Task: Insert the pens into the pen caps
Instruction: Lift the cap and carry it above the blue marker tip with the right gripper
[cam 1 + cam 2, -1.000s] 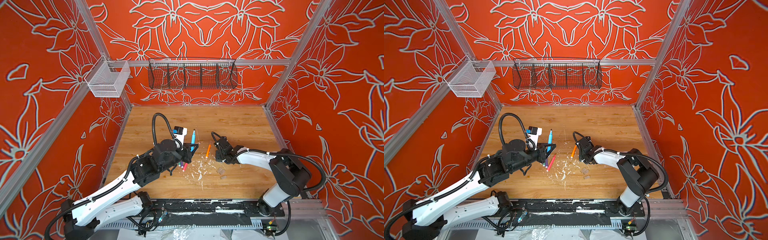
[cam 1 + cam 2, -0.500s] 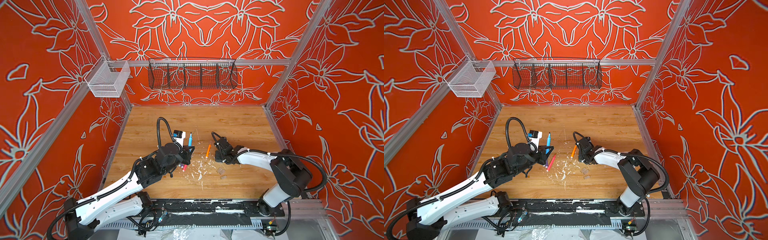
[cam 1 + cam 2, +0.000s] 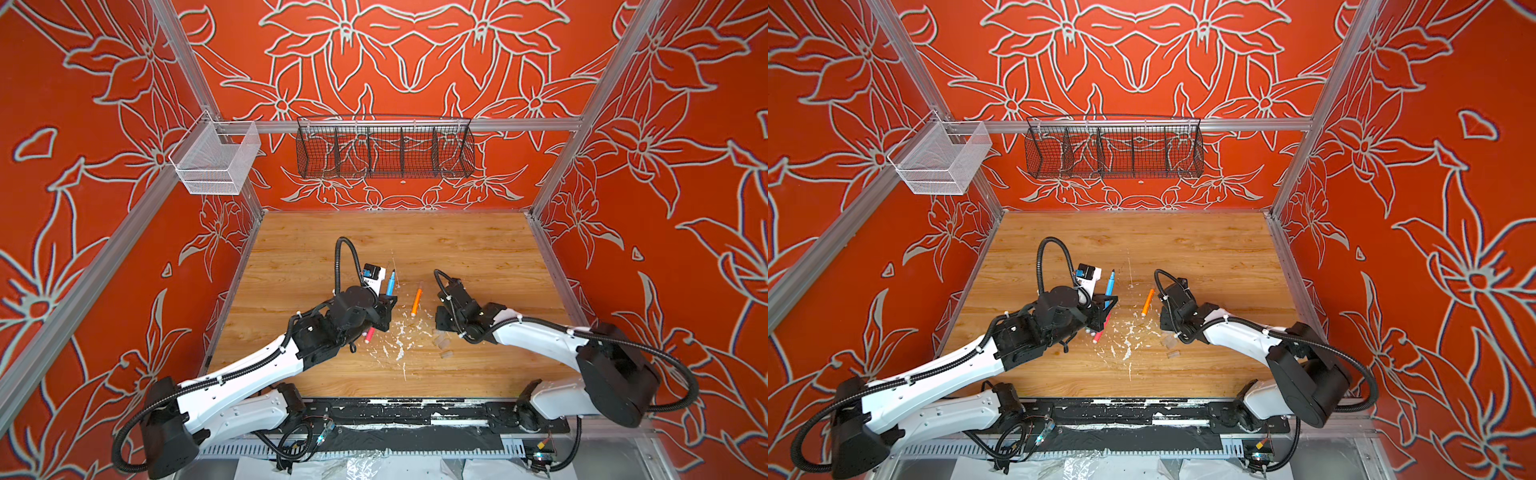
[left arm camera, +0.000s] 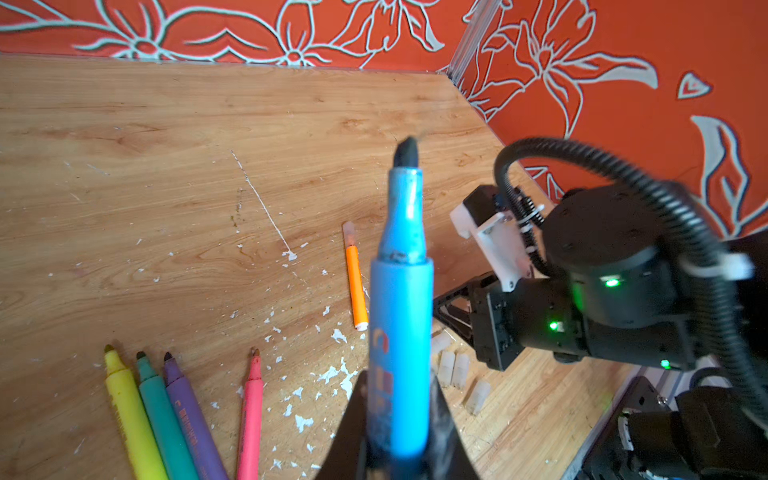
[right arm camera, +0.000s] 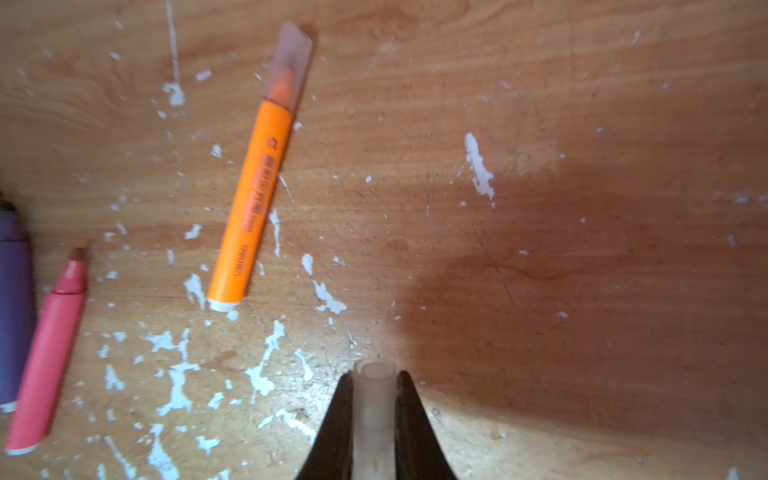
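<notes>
My left gripper [image 4: 399, 384] is shut on the blue pen [image 4: 401, 311], whose dark bare tip points up and away; both top views show it [image 3: 390, 284] [image 3: 1109, 282] left of centre. My right gripper [image 5: 372, 380] is shut on a translucent pen cap [image 5: 372, 399], open end outward, low over the wood [image 3: 439, 322]. Between the two grippers lies the orange pen [image 3: 416, 300] [image 5: 253, 199] with a cap [image 5: 291, 62] on its tip. Yellow [image 4: 129, 415], green [image 4: 162, 415], purple [image 4: 191, 419] and pink pens [image 4: 250, 415] lie uncapped side by side. Loose caps [image 4: 453, 368] [image 3: 442, 341] lie by the right gripper.
White paint flecks [image 3: 399, 340] dot the wooden floor [image 3: 478, 257] between the arms. A black wire basket [image 3: 384, 147] and a white mesh basket [image 3: 216, 160] hang on the walls. Red patterned walls close in the floor on three sides.
My left arm has swung a little right and toward the front, carrying the blue pen closer to the middle. The right gripper has moved a little right and toward the front.
</notes>
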You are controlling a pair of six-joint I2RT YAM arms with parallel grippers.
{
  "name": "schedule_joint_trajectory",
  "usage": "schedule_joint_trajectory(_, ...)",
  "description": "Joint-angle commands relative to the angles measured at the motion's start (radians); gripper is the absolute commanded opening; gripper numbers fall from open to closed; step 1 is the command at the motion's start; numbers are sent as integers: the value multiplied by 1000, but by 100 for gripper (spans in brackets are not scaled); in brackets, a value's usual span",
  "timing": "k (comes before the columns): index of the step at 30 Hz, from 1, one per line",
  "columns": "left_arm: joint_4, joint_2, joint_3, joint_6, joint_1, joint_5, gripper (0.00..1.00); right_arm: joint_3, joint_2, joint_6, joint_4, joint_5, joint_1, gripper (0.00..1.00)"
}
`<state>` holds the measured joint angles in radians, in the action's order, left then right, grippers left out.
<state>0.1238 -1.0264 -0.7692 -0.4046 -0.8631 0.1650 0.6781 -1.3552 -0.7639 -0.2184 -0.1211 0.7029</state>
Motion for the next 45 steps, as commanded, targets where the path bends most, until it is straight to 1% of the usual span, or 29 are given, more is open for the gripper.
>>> schedule_joint_trajectory(1, -60, -27, -6, 67, 4, -92, 0, -21, 92, -25, 61, -2, 9, 0)
schedule_joint_trajectory(7, -227, -40, 56, 133, 5, -315, 0, -23, 260, -16, 162, -11, 24, 0)
schedule_joint_trajectory(9, -259, -38, 69, 147, 4, -364, 0, -29, 312, -13, 217, -6, 33, 0)
schedule_joint_trajectory(13, -267, -34, 77, 168, 5, -381, 0, -57, 424, 4, 352, 16, 58, 0)
schedule_joint_trajectory(17, -286, -25, 88, 185, 4, -401, 0, -88, 523, 8, 472, 74, 65, 0)
schedule_joint_trajectory(19, -298, -22, 94, 185, 4, -408, 0, -110, 562, 2, 524, 100, 69, 0)
schedule_joint_trajectory(22, -307, -17, 97, 187, 4, -412, 0, -166, 598, -13, 655, 143, 72, 0)
schedule_joint_trajectory(26, -329, -17, 102, 176, 4, -400, 0, -214, 600, -25, 801, 180, 76, 0)
schedule_joint_trajectory(30, -343, -9, 106, 171, 4, -422, 0, -210, 564, -25, 851, 212, 79, 0)
schedule_joint_trajectory(32, -372, -4, 121, 164, 4, -437, 0, -214, 544, -22, 892, 234, 80, 0)
schedule_joint_trajectory(35, -368, -1, 120, 163, 4, -447, 0, -228, 523, -15, 970, 255, 82, 0)
schedule_joint_trajectory(45, -380, -18, 119, 149, 4, -442, 0, -251, 512, 2, 1029, 248, 87, 0)
